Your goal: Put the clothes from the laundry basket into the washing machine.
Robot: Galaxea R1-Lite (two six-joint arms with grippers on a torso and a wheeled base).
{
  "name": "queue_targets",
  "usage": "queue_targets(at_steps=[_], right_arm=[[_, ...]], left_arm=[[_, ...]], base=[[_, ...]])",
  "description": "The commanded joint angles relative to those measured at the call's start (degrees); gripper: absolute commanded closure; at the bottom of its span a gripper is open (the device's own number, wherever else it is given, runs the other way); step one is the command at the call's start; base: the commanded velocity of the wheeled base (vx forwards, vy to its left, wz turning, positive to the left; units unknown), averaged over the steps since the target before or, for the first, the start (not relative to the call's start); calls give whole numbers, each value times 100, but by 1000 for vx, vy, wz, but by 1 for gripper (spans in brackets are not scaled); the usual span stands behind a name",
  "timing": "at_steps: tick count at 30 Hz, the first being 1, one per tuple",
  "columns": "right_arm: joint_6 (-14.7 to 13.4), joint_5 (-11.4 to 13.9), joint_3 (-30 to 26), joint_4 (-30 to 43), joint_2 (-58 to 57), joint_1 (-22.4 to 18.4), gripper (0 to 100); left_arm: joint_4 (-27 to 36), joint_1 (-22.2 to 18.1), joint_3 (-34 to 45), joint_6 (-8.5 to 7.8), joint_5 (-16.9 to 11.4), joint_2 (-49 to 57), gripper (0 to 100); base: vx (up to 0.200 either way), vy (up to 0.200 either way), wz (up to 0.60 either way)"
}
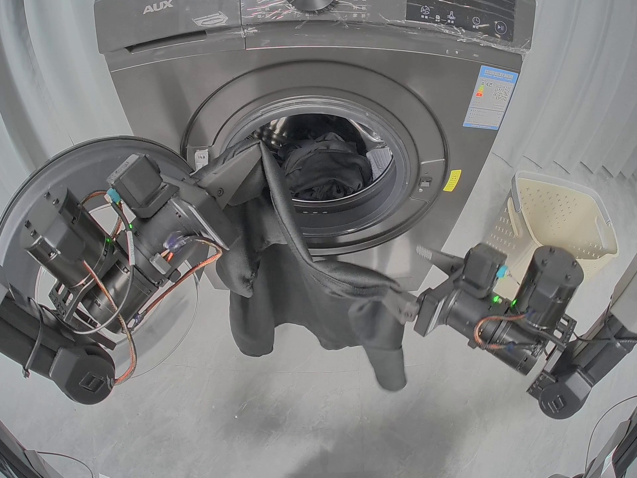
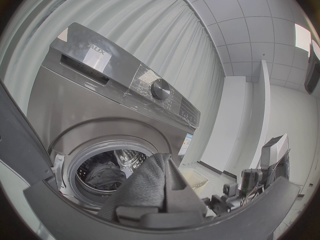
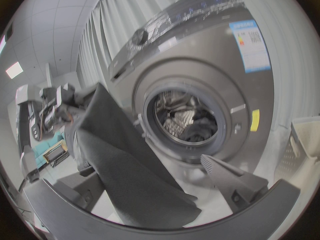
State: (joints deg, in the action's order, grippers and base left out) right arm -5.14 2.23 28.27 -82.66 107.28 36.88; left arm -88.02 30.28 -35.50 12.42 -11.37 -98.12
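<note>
The round door [image 1: 73, 167] of the washing machine [image 1: 371, 68] stands swung open on the left. Just beside it, at the left rim of the drum opening, the left gripper [image 1: 229, 179] is pinched together on a fold of the dark garment [image 1: 292, 280], with cloth bunched over its fingers [image 2: 176, 184].

From that grip the garment's top edge sags loosely, slanting down and to the right in front of the machine's lower face. Its long axis goes from upper left to lower right. The rest hangs in folds toward the floor [image 1: 265, 426] without touching it, and one narrow tail hangs lowest near the right end.

Behind the upper edge, dark clothes [image 1: 325, 164] lie heaped inside the drum.

The right gripper [image 1: 410, 279] sits lower, in front of the machine's bottom right corner. Its jaws are spread wide: the garment's end lies against one finger, and the other finger [image 3: 230, 177] stands bare and apart.

Further right, a cream laundry basket [image 1: 564, 214] sits tilted on the pale grey floor. A pleated light curtain [image 1: 577, 68] hangs behind the machine, under a tiled ceiling [image 2: 260, 34].
</note>
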Motion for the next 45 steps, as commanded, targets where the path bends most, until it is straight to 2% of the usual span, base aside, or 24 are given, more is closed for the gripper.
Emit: queue_targets(at_steps=[1,5,9,10,14,15,17,18,19,22,23,28,31,37,40,41,42,45], right_arm=[[57,93,-603,-22,461,188,0],[75,287,-603,-39,663,171,0],[75,331,-498,-39,716,144,0],[75,331,-199,-39,883,109,0],[75,339,109,-39,1085,83,0],[84,357,346,-39,1261,-5,0],[75,357,372,-39,1278,-14,0],[128,357,882,-39,1700,-58,0],[163,357,1119,-30,1876,-58,0],[180,366,1453,-39,2139,-31,0],[189,401,1717,-30,2359,48,0],[242,506,2016,31,2579,338,0],[260,506,2200,57,2728,347,0],[277,506,3150,119,3273,338,0],[277,506,3150,119,3273,338,0],[277,506,3633,172,3511,347,0],[268,498,3844,189,3625,347,0],[260,471,4116,189,3748,382,0]], left_arm=[[-5,13,-62,6,4,-23,100],[4,13,-80,6,12,21,100],[13,22,-80,6,4,39,100],[13,30,-80,6,12,48,100],[4,30,-89,6,4,48,100],[4,30,-89,-3,4,56,100],[4,30,-89,-3,4,56,100],[-5,57,-89,-3,4,65,100],[-14,66,-89,-3,4,65,100],[-14,66,-89,-3,4,74,100],[-14,66,-89,-3,4,74,100],[-23,66,-89,-3,4,74,100],[-31,74,-89,-3,4,74,100],[-49,277,-62,-3,4,83,100],[-49,277,-62,-3,4,83,100],[-49,285,-45,-3,4,83,100],[-49,285,-45,-3,4,83,100],[-49,312,-54,-3,4,83,100]], base=[[0,0,0],[0,0,0],[0,0,0],[0,0,0],[0,0,0],[0,0,0],[0,0,0],[0,0,0],[0,0,0],[0,0,0],[0,0,0],[0,0,0],[0,0,0],[0,0,0],[0,0,0],[0,0,0],[0,0,0],[0,0,0]])
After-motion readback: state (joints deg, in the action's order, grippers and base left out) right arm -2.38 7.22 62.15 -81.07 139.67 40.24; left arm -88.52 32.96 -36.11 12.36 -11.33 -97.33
